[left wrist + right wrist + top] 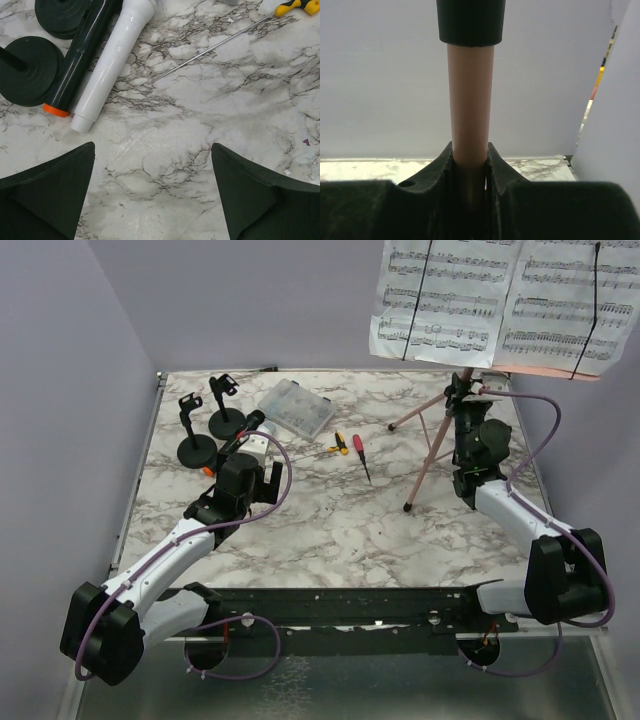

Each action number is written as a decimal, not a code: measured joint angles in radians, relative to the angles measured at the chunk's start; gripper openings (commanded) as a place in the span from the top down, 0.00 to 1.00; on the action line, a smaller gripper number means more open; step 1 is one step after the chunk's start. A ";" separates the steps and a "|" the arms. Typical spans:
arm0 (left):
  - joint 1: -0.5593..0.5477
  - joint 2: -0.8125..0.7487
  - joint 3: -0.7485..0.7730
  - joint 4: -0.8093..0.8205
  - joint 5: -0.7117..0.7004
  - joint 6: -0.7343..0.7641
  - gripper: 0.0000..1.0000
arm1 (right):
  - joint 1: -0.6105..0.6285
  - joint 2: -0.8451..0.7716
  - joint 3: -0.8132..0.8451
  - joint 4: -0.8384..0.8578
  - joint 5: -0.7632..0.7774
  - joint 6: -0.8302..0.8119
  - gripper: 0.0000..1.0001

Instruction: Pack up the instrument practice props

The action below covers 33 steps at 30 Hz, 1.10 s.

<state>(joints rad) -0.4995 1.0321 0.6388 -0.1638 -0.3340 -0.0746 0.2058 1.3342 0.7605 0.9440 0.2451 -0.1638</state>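
The right gripper (pixel 470 162) clamps its jaws on the smooth pink tubular tripod mast (pixel 470 100) at the table's 2 o'clock, probably to steady the stand bearing the white sheet-music pages (pixel 500 300). The left gripper (pixel 152 195), jaws wide, hovers over the marbled tabletop (pixel 225 125). At its 10 o'clock, the glossy white cylindrical microphone (pixel 112 65) and the orange-capped black microphone (pixel 82 55) lie side by side.

Robotics lab test cell: a marble-patterned table (pixel 330 530) boxed in by plain lilac walls (pixel 60 390) on its left and far sides; a left arm (pixel 170 560) and a right arm (pixel 510 510), white and black, bolted to a black rail (pixel 350 605) along the table's near edge; purple cables (pixel 535 397) trailing from them; staged on the table, a pink tripod (pixel 436 445) carrying sheet-music pages (pixel 450 300); bare metal sheeting (pixel 350 690) below the table's near edge.
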 measured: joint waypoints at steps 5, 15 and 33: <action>0.000 0.000 0.000 0.000 0.000 0.004 0.01 | 0.008 0.002 0.019 -0.039 -0.068 0.026 1.00; 0.000 -0.011 0.000 0.001 -0.001 0.005 0.01 | 0.015 0.013 0.037 -0.063 -0.113 0.059 0.98; 0.000 -0.058 0.000 0.001 0.002 0.005 0.01 | 0.022 -0.123 -0.019 -0.222 -0.101 0.060 0.43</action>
<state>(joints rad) -0.4995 0.9745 0.6388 -0.1627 -0.3321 -0.0700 0.2279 1.2114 0.7414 0.7216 0.1440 -0.1036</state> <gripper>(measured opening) 0.988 0.520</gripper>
